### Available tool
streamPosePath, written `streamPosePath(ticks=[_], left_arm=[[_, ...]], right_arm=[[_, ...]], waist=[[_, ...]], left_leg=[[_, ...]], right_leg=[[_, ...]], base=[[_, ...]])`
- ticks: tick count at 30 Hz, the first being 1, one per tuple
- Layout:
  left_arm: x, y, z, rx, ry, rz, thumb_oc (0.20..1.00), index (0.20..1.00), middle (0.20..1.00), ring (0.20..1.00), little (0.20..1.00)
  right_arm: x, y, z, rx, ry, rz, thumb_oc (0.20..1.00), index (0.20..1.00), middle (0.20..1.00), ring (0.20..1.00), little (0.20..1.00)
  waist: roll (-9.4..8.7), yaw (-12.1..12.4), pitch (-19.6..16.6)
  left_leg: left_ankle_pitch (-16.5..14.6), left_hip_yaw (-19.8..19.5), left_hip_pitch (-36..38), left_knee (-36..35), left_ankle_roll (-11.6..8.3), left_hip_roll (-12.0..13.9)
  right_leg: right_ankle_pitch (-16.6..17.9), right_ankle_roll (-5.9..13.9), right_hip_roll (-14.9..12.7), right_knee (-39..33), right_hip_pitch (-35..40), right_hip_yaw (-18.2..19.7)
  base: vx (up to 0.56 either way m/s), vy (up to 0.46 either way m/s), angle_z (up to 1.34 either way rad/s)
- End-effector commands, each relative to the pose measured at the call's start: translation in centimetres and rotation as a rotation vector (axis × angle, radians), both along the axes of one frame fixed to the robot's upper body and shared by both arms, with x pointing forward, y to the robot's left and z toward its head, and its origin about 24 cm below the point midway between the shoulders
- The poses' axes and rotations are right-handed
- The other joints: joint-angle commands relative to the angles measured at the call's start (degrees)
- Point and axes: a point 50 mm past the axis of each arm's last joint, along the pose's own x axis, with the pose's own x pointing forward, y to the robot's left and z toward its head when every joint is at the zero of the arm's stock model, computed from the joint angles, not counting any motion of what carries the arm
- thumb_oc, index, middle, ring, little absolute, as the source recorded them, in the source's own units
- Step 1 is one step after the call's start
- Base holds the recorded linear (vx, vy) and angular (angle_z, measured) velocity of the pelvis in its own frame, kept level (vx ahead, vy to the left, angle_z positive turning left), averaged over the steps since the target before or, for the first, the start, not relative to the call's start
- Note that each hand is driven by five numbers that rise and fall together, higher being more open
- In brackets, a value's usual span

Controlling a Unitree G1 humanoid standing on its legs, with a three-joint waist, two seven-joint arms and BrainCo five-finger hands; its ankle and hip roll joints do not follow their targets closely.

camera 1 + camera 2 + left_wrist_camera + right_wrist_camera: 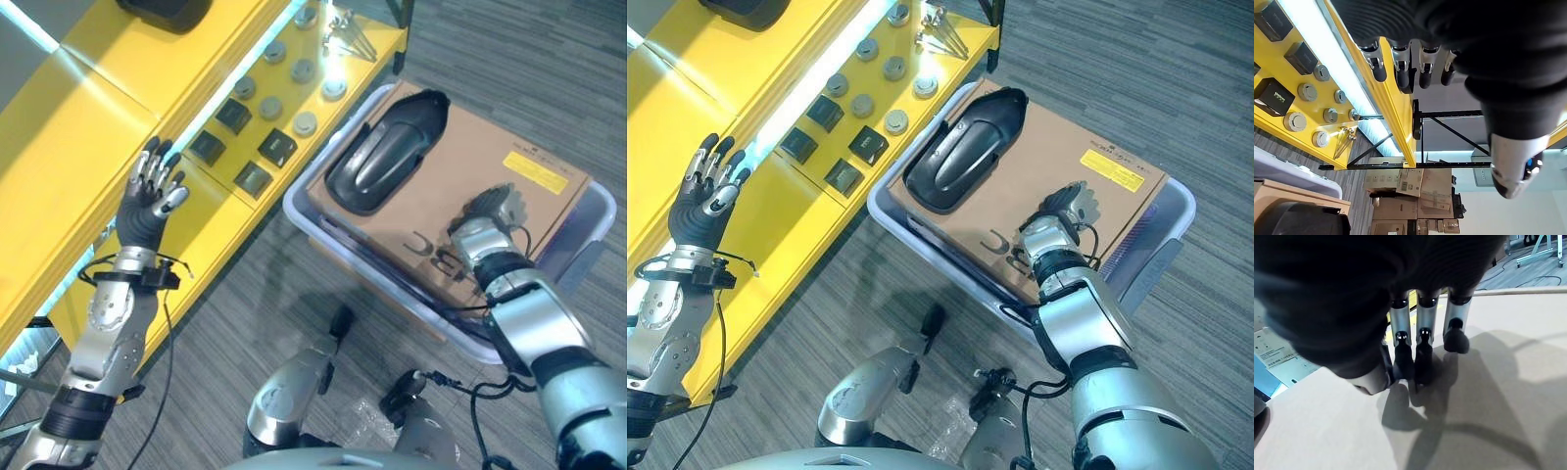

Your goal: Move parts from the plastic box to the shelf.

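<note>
The black part (387, 152) lies on a cardboard sheet (460, 196) covering the plastic box (313, 211), beside the yellow shelf (211, 211) — not yet moved. The right hand (1063, 211), fingers curled, tips on the cardboard, holds nothing; it is well short of the part. The left hand (152, 191), fingers spread, hovers over the shelf — likely ready to receive. 3 rows of small parts (269, 108) occupy the shelf.

Silver-grey arms, dark ribbed wrist covers, silver fingers (157, 174) (tips dark).
</note>
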Motion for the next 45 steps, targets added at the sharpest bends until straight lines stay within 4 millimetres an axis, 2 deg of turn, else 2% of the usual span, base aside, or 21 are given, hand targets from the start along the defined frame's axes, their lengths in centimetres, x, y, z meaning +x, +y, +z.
streamPosePath(ticks=[1,3,4,5,6,11,14,16,23,28,31,37,45], left_arm=[[-0.2,-0.6,3.2,-0.021,-0.181,-0.022,1.000,1.000,1.000,1.000,1.000],[-0.3,-0.6,3.1,-0.022,-0.180,-0.020,1.000,1.000,1.000,1.000,1.000],[-0.3,-0.6,3.1,-0.023,-0.181,-0.019,1.000,1.000,1.000,1.000,1.000],[-0.5,-0.5,3.0,-0.024,-0.183,-0.009,1.000,1.000,1.000,1.000,1.000],[-0.6,-0.4,3.0,-0.027,-0.183,-0.004,1.000,1.000,1.000,1.000,1.000],[-1.1,0.2,2.8,-0.041,-0.183,0.020,1.000,1.000,1.000,1.000,1.000],[-1.1,0.4,2.8,-0.046,-0.177,0.031,1.000,1.000,1.000,1.000,1.000],[-1.1,0.4,2.8,-0.048,-0.175,0.037,1.000,1.000,1.000,1.000,1.000],[-0.9,0.2,2.7,-0.054,-0.160,0.044,1.000,1.000,1.000,1.000,1.000],[-0.7,-0.6,2.2,-0.051,-0.143,0.029,1.000,1.000,1.000,1.000,1.000],[-0.7,-0.9,2.0,-0.051,-0.139,0.023,1.000,1.000,1.000,1.000,1.000],[-0.7,-1.5,2.0,-0.054,-0.146,0.006,1.000,1.000,1.000,1.000,1.000],[-0.8,-1.7,2.1,-0.056,-0.158,-0.002,1.000,1.000,1.000,1.000,1.000]], right_arm=[[0.3,0.3,1.0,0.008,-0.087,0.040,0.200,0.200,0.200,0.200,0.200],[0.4,0.5,1.4,0.055,-0.150,0.042,0.200,0.200,0.200,0.200,0.200],[0.6,0.9,2.0,0.112,-0.240,0.041,0.310,0.310,0.310,0.310,0.310],[0.7,1.5,3.4,0.157,-0.364,0.052,0.959,0.959,0.959,0.959,0.959],[0.8,1.8,4.4,0.168,-0.454,0.064,1.000,1.000,1.000,1.000,1.000],[0.4,3.1,9.2,0.156,-0.718,0.162,1.000,1.000,1.000,1.000,1.000],[0.2,4.3,10.5,0.139,-0.763,0.224,1.000,1.000,1.000,1.000,1.000],[0.2,4.8,10.7,0.139,-0.763,0.247,1.000,1.000,1.000,1.000,1.000],[0.9,6.9,9.0,0.146,-0.627,0.332,1.000,1.000,1.000,1.000,1.000],[1.8,9.3,5.7,0.144,-0.449,0.376,1.000,1.000,1.000,1.000,1.000],[2.0,10.2,4.8,0.138,-0.404,0.394,1.000,1.000,1.000,1.000,1.000],[2.1,12.1,3.4,0.135,-0.343,0.417,1.000,1.000,1.000,1.000,1.000],[2.0,12.9,3.0,0.140,-0.346,0.411,1.000,1.000,1.000,1.000,1.000]], waist=[[-1.90,0.6,5.0],[-1.90,0.4,5.1],[-1.92,0.1,5.1],[-1.92,-0.3,5.1],[-1.91,-0.6,5.0],[-1.94,-1.7,4.6],[-1.92,-2.4,4.1],[-1.94,-2.6,4.0],[-1.28,-3.0,3.4],[-0.44,-1.9,3.1],[-0.18,-1.5,3.1],[0.12,-0.6,3.3],[0.29,-0.1,3.5]], left_leg=[[-5.0,0.8,-2.2,1.9,0.60,-0.9],[-5.0,1.0,-2.0,1.8,0.54,-0.8],[-5.0,1.1,-1.9,1.8,0.51,-0.7],[-5.2,1.3,-1.7,1.8,0.55,-0.6],[-5.3,1.3,-1.6,1.8,0.57,-0.5],[-5.9,1.9,-0.9,1.8,0.50,-0.5],[-5.7,2.2,-0.6,1.6,0.42,-0.3],[-5.8,2.4,-0.3,1.6,0.37,-0.3],[-6.1,2.6,1.3,1.9,0.33,-0.6],[-6.3,2.2,1.9,2.5,0.31,-0.9],[-6.2,2.0,1.9,2.6,0.32,-1.1],[-5.8,1.3,1.5,2.3,0.36,-1.3],[-5.5,0.7,1.3,1.8,0.33,-1.4]], right_leg=[[12.5,2.59,-2.1,-15.3,3.2,2.3],[12.5,2.52,-2.0,-15.4,3.2,2.5],[12.5,2.42,-2.0,-15.5,3.3,2.6],[12.4,2.24,-2.0,-15.3,3.2,3.0],[12.2,2.17,-2.0,-15.2,3.1,3.2],[11.9,2.16,-1.8,-15.1,3.1,4.3],[12.2,2.23,-1.7,-15.4,2.9,4.9],[12.2,2.25,-1.7,-15.4,3.0,5.1],[12.2,2.09,-2.1,-15.4,4.3,5.7],[12.1,2.02,-2.7,-15.2,5.6,5.0],[12.1,2.01,-2.8,-15.0,5.7,4.7],[12.3,2.04,-3.0,-15.0,5.6,4.1],[12.4,2.17,-3.1,-14.9,5.4,3.7]], base=[[0.00,0.000,0.00],[0.00,0.000,0.00],[0.00,0.000,0.00],[0.00,0.000,0.00],[0.00,0.026,-0.03],[0.01,0.028,-0.14],[0.01,0.032,-0.02],[0.02,0.035,-0.06],[0.03,0.028,-0.08],[0.02,0.013,-0.01],[0.00,0.000,0.00],[-0.01,0.003,0.04],[-0.01,0.004,0.06]])
